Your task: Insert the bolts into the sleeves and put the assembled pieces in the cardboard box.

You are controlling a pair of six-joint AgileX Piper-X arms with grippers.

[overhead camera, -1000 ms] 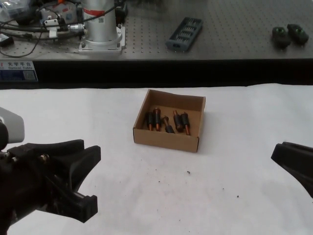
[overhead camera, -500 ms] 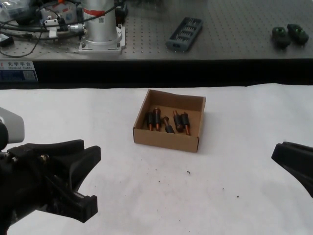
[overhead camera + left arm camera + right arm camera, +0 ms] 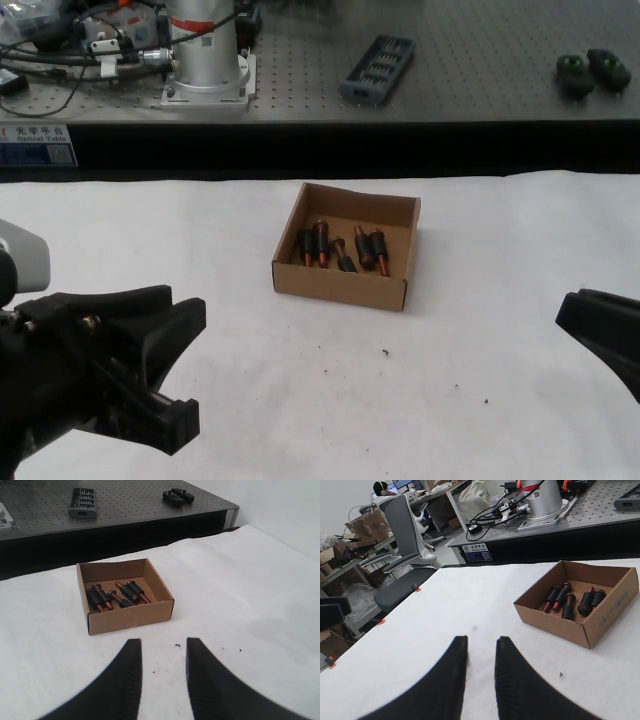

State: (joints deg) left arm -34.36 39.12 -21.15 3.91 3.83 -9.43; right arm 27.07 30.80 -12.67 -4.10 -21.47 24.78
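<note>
- Cardboard box [image 3: 340, 286]: set open-topped near the middle of the white-covered table [image 3: 480, 340].
- Assembled pieces [image 3: 341, 248]: five copper-coloured bolts in dark sleeves, laid side by side on the box floor.
- Left jaws: spread, with nothing held; seen at 8 o'clock from the box, well apart.
- Right jaws: slightly spread, with nothing held; seen at 4 o'clock from the box, well apart.

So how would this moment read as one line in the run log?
cardboard box: five assembled pieces inside | left jaws: open, empty | right jaws: open, empty
</note>
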